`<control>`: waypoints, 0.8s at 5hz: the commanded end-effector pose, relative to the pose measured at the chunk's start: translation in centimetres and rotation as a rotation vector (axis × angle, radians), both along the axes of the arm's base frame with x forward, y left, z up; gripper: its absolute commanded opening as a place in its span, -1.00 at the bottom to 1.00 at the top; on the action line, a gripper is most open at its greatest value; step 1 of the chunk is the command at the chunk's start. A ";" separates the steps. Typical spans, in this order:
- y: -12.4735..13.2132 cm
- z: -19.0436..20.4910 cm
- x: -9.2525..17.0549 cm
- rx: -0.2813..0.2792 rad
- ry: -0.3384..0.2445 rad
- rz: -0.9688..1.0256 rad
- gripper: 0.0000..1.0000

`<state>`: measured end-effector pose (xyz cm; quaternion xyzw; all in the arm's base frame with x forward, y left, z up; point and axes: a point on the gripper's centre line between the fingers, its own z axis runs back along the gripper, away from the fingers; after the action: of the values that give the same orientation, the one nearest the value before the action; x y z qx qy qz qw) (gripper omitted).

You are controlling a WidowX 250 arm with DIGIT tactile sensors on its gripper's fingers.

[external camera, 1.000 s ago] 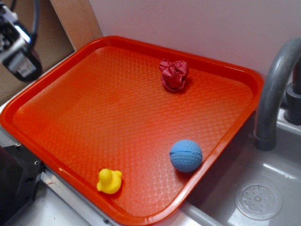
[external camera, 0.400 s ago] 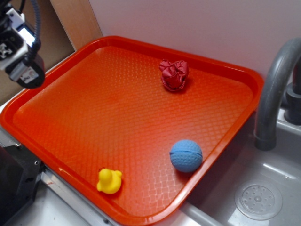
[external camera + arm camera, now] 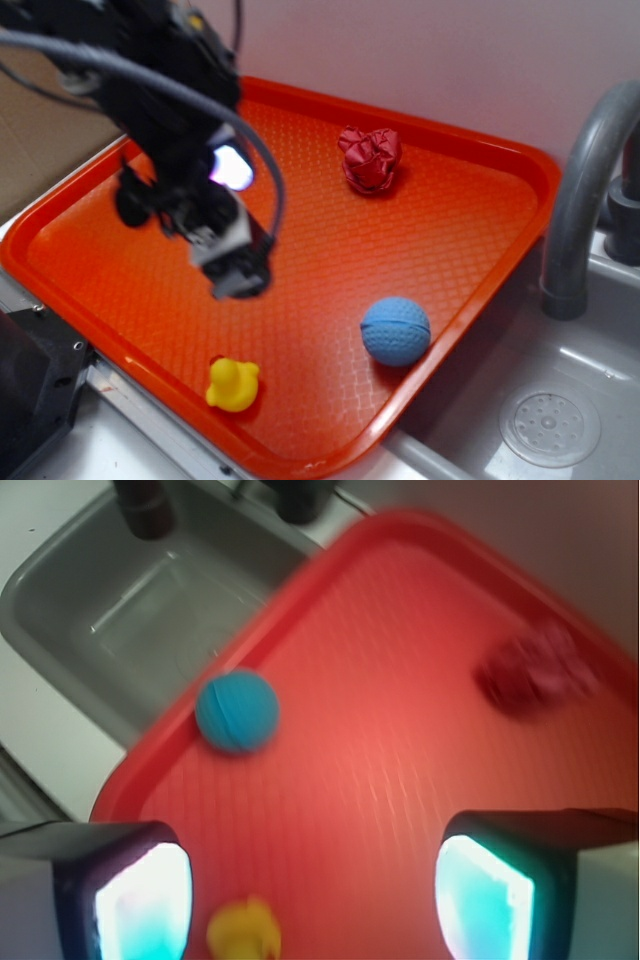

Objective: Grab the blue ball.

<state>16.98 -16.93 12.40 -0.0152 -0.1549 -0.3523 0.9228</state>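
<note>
Blue ball (image 3: pixel 395 331) sits unobstructed; yellow duck (image 3: pixel 232 385) nearby.

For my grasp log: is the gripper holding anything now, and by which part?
Nothing is held. The gripper is open above the tray; the blue ball lies apart.

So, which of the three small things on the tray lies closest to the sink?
The blue ball, beside the tray's sink-side rim; the yellow duck and red cloth lump lie farther away.
</note>
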 end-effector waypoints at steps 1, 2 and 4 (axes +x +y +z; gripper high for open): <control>-4.0 -5.3 1.5 0.013 0.074 -0.111 1.00; -4.6 -7.4 2.5 -0.034 0.128 -0.187 1.00; -5.1 -9.6 3.1 -0.149 0.162 -0.202 -1.00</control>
<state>20.79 -21.56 2.70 -0.1243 -0.0990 -0.4349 0.8864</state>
